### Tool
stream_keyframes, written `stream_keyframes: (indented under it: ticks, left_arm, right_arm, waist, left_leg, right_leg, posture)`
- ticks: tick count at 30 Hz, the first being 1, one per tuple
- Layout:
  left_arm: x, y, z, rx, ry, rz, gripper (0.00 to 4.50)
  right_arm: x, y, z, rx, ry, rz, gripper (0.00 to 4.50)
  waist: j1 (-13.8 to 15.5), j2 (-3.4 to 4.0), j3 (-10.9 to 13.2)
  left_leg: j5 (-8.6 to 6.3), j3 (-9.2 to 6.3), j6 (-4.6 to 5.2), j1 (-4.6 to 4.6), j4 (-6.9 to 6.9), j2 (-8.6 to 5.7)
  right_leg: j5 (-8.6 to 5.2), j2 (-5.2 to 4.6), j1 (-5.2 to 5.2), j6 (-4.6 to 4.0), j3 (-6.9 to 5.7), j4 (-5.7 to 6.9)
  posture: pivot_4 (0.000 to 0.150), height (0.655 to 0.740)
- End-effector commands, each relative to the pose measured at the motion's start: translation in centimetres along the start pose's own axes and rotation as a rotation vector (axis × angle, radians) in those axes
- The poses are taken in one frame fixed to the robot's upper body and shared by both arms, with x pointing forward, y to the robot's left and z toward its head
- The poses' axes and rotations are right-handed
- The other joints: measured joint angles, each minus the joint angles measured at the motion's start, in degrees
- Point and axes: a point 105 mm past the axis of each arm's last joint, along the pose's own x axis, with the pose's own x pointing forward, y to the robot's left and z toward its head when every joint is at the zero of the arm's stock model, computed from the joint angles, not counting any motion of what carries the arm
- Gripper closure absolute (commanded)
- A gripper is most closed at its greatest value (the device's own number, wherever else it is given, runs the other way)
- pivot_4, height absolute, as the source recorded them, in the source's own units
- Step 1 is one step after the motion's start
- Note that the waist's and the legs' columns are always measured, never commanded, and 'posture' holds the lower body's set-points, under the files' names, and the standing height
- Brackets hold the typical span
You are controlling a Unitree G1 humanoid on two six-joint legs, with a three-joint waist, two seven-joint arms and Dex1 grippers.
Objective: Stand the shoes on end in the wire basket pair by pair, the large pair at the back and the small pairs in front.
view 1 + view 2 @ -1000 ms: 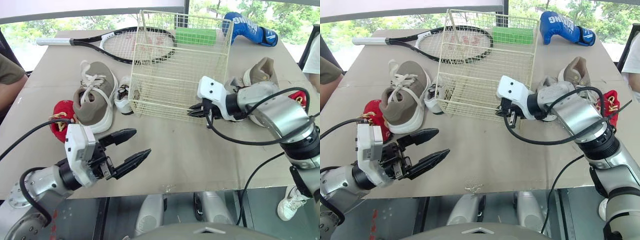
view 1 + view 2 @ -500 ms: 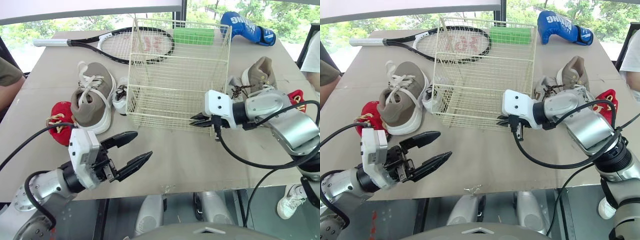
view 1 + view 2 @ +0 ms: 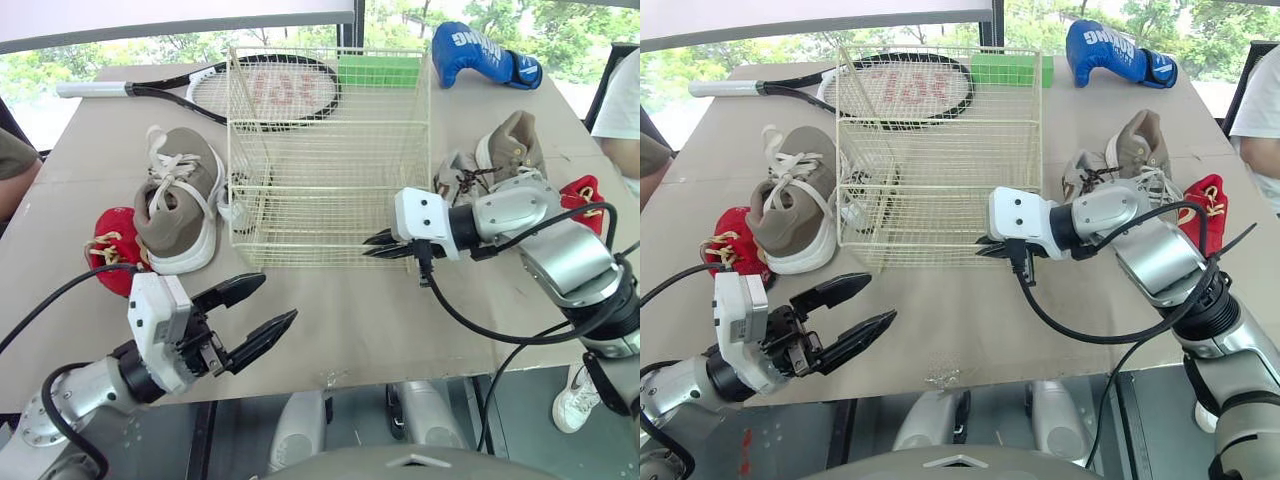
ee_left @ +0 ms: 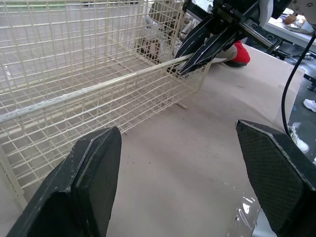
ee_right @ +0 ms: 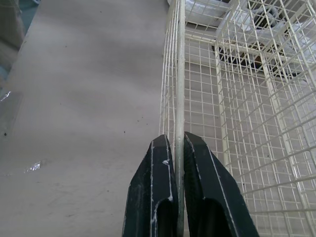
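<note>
The cream wire basket [image 3: 330, 150] stands mid-table. My right gripper [image 3: 375, 245] is shut on a thick wire [image 5: 180, 98] at its near right corner, and the wire runs between the two fingers [image 5: 158, 197]. My left gripper [image 3: 255, 320] hangs open near the table's front edge, a little short of the basket, holding nothing. A large tan shoe [image 3: 180, 195], a red small shoe [image 3: 110, 250] and a white small shoe [image 3: 235, 200] lie left of the basket. Another tan shoe [image 3: 515, 150], a grey small shoe [image 3: 455, 178] and a red one [image 3: 582, 192] lie to its right.
A tennis racket [image 3: 270, 85], a green box [image 3: 378, 70] and a blue boxing glove [image 3: 480, 50] lie behind the basket. A person's sleeve [image 3: 12, 165] shows at the left edge, another person [image 3: 620, 100] at the right. Bare tabletop [image 3: 340, 310] lies in front of the basket.
With my right gripper shut on its wire, the basket has turned and slid to stand square to me. The left gripper stays open in about the same place. The view has shifted slightly.
</note>
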Motion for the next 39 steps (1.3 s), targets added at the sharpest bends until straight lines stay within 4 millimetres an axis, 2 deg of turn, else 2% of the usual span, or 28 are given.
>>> stream_keyframes:
  ticks: [1,3,7,10,15,19,23,26,31,34,39]
  left_arm:
    - [-0.3,-0.1,0.8,0.061,-0.022,0.019,0.49]
    - [-0.5,0.0,0.6,0.055,-0.019,0.027,0.49]
    - [-0.8,0.1,0.2,0.042,-0.019,0.056,0.49]
    - [-1.5,0.5,0.2,0.013,-0.044,0.126,0.49]
    - [-2.9,1.2,0.5,-0.031,-0.108,0.278,0.49]
    - [-5.3,1.9,0.3,-0.079,-0.141,0.487,0.49]
    - [-7.4,4.3,-0.4,-0.072,-0.149,0.716,0.49]
    - [-7.4,6.2,-0.6,-0.049,-0.14,0.821,0.49]
    - [-6.8,8.2,-0.6,-0.004,-0.107,0.893,0.49]
    - [-5.2,9.5,0.1,0.014,-0.099,0.889,0.49]
    - [-3.7,12.5,0.2,0.008,-0.022,0.977,0.49]
  right_arm:
    - [0.1,-0.5,1.1,0.033,-0.011,-0.041,4.19]
    - [0.2,-0.6,1.6,0.067,-0.04,-0.058,3.55]
    - [-0.2,-0.6,2.5,0.074,-0.103,-0.086,1.75]
    - [-2.0,-0.7,4.0,0.053,-0.246,-0.127,0.56]
    - [-4.5,-0.4,4.3,0.141,-0.437,-0.172,0.56]
    - [-6.8,1.3,3.5,0.075,-0.513,-0.202,0.56]
    - [-7.3,3.0,2.7,0.101,-0.538,-0.195,0.56]
    - [-6.9,3.3,2.0,0.118,-0.519,-0.195,0.56]
    - [-6.7,3.7,1.9,0.119,-0.508,-0.177,0.56]
    - [-6.6,3.9,1.8,0.12,-0.495,-0.169,0.56]
    - [-6.6,4.1,2.4,0.114,-0.508,-0.168,0.56]
  waist:
    - [0.0,0.0,0.0]
    - [0.0,-0.01,0.0]
    - [0.1,-0.01,0.0]
    - [0.4,-0.01,0.0]
    - [0.4,-0.04,0.0]
    - [0.5,-0.05,0.0]
    - [0.8,-0.08,0.0]
    - [1.1,-0.08,0.0]
    - [1.3,-0.19,-0.1]
    - [1.7,-0.2,-0.1]
    - [1.6,-0.22,-0.1]
  left_leg:
    - [0.0,0.01,0.0,0.01,0.0,0.0]
    - [0.0,-0.01,0.0,0.0,0.0,0.0]
    - [0.0,-0.03,0.0,-0.02,0.0,-0.02]
    - [0.0,-0.1,0.0,-0.1,0.0,-0.02]
    - [0.0,-0.09,0.01,-0.08,0.0,-0.02]
    - [-0.03,-0.08,0.05,-0.1,0.0,0.03]
    - [-0.03,0.17,0.05,0.03,0.03,-0.01]
    - [-0.02,0.21,0.05,0.23,0.06,-0.01]
    - [-0.02,0.24,0.04,0.27,0.17,-0.02]
    - [-0.02,0.15,0.04,0.23,0.17,-0.04]
    - [-0.02,0.03,0.04,0.21,0.17,-0.06]
  right_leg:
    - [0.0,0.01,0.0,0.0,0.01,0.01]
    - [0.0,0.02,0.0,-0.01,-0.01,0.02]
    - [0.0,-0.02,0.0,0.0,-0.01,0.0]
    - [0.0,-0.05,-0.01,0.01,-0.04,-0.05]
    - [0.0,-0.05,0.01,0.01,-0.07,-0.03]
    - [-0.01,-0.1,0.03,0.03,-0.03,-0.08]
    - [-0.05,-0.01,0.15,-0.03,-0.07,-0.05]
    - [-0.15,0.08,0.32,-0.22,-0.04,-0.03]
    - [-0.14,0.09,0.4,-0.22,0.0,-0.02]
    - [-0.02,0.07,0.4,-0.02,-0.06,-0.01]
    - [0.0,0.07,0.4,0.01,-0.13,0.0]
  posture:
    - [0.15,0.74]
    - [0.15,0.74]
    - [0.15,0.74]
    - [0.15,0.74]
    - [0.15,0.74]
    - [0.15,0.74]
    - [0.15,0.74]
    - [0.15,0.74]
    - [0.15,0.74]
    - [0.15,0.74]
    - [0.15,0.74]
